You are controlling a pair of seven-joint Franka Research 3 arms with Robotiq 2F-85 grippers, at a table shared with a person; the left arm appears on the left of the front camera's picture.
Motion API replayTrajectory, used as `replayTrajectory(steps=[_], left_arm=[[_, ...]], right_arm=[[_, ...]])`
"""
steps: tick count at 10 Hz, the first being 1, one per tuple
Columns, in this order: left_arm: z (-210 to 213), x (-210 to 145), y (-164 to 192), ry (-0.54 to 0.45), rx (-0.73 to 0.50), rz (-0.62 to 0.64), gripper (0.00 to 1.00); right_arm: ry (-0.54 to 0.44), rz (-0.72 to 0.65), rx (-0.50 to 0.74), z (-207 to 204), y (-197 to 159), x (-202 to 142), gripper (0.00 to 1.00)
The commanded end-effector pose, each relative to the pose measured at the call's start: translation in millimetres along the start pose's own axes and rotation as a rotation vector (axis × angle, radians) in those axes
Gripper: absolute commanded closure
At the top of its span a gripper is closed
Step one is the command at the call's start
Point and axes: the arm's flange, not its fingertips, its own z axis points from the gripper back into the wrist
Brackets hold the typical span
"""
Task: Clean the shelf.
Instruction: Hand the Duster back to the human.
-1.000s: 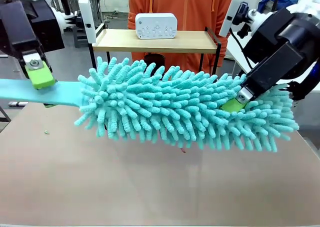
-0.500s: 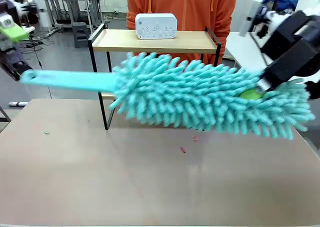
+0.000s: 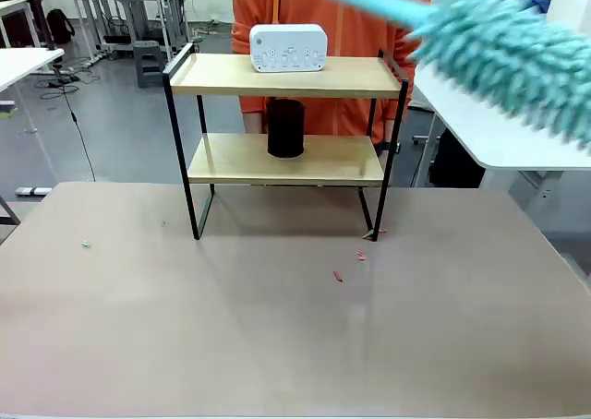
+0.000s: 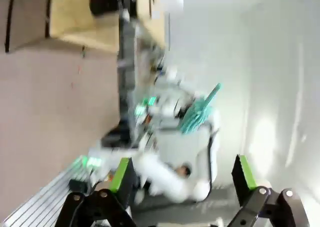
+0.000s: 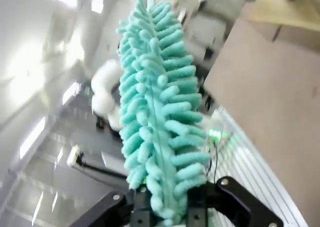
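Change: the turquoise duster [image 3: 517, 54] has swung from low across the middle of the front view up to 1–2 o'clock; both arms have left that view.
Shelf: the shelf [image 3: 286, 77] stands at the far edge of the surface [image 3: 277, 336], at 12 o'clock, in front of a person in orange [image 3: 332, 4].
On shelf: white device [image 3: 288, 47] on the top board, dark cylinder [image 3: 285, 128] on the lower board.
Right fingers: the right gripper [image 5: 167, 212] is clamped on the duster's fluffy end, well apart from the shelf.
Left fingers: the left gripper [image 4: 182, 174] stands wide, nothing between them, turned away from the shelf, which sits at 11 o'clock in its view.
Arm pose: the right wrist points roughly level, duster tilted, handle toward 11 o'clock.
Unclear: duster and left wrist view are motion-blurred; the duster's head is cut off at the front view's right edge.
Surface: small red scraps [image 3: 338, 276] near the shelf's right foot.
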Motion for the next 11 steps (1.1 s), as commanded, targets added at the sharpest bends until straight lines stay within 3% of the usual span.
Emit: replayTrajectory(steps=[1,2,3,4,6,7,8,11], left_arm=[[-24.4,4.1,19.1,-0.191,-0.098,-0.01,0.0],[-26.9,8.8,30.0,-0.186,-0.11,0.053,0.0],[-32.6,11.0,35.2,-0.116,-0.099,0.101,0.0],[-3.0,10.7,32.2,-0.18,-0.077,0.067,0.0],[-3.0,10.7,32.2,-0.18,-0.077,0.067,0.0],[-3.0,10.7,32.2,-0.18,-0.077,0.067,0.0],[-3.0,10.7,32.2,-0.18,-0.077,0.067,0.0],[-3.0,10.7,32.2,-0.18,-0.077,0.067,0.0]], right_arm=[[-0.308,-0.101,-0.067,36.4,-17.1,-22.3,1.0],[-0.448,-0.215,-0.106,59.5,-44.0,-34.6,1.0],[-0.547,-0.349,-0.21,72.0,-70.9,-43.0,1.0],[-0.551,-0.481,-0.229,74.7,-96.6,-48.8,1.0],[-0.466,-0.705,-0.319,64.7,-133.0,-51.7,1.0],[-0.446,-0.711,-0.371,57.8,-139.2,-46.2,1.0],[-0.515,-0.578,-0.315,92.9,-132.5,-58.0,1.0],[-0.515,-0.578,-0.315,92.9,-132.5,-58.0,1.0]])
